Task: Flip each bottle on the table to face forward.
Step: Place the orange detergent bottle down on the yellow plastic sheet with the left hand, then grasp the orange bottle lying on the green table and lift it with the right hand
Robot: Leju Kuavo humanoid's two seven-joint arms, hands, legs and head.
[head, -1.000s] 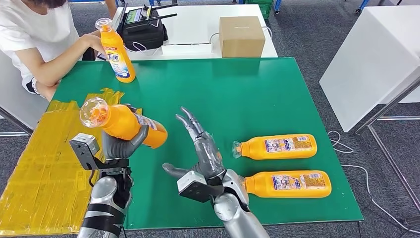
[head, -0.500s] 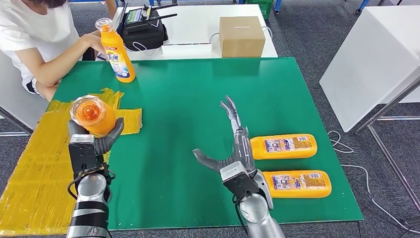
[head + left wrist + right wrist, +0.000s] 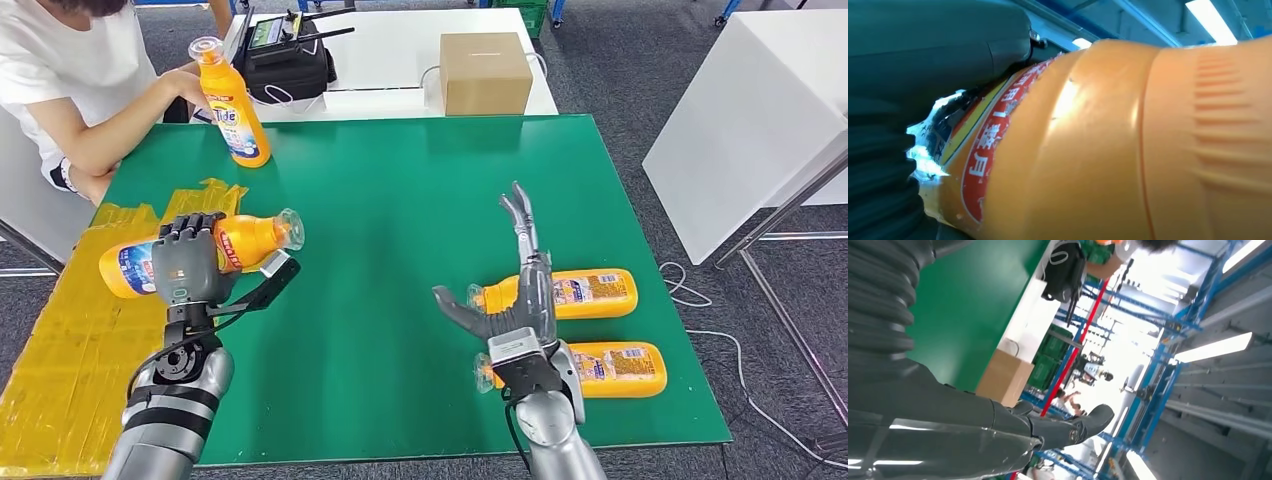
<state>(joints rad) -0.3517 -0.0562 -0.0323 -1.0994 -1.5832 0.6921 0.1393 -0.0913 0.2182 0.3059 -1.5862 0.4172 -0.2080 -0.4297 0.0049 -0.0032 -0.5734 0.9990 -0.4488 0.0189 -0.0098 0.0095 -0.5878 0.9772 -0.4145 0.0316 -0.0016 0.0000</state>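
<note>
Head view shows my left hand (image 3: 185,270) gripping an orange detergent bottle (image 3: 245,241) sideways above the table's yellow-taped edge (image 3: 60,330), probably label up, so I'd lower it level while my empty, spread right hand (image 3: 515,300) waits.

bright, even overhead light | soft shadows | wrist views — glare, close-up blur

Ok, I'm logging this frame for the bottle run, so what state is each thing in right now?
left hand: gripping a bottle
held bottle: horizontal, off the table, cap pointing right
right hand: empty, fingers spread
far lying bottle: on its side
near lying bottle: on its side
standing bottle: upright, a person's hand touching it
cardboard box: closed
</note>
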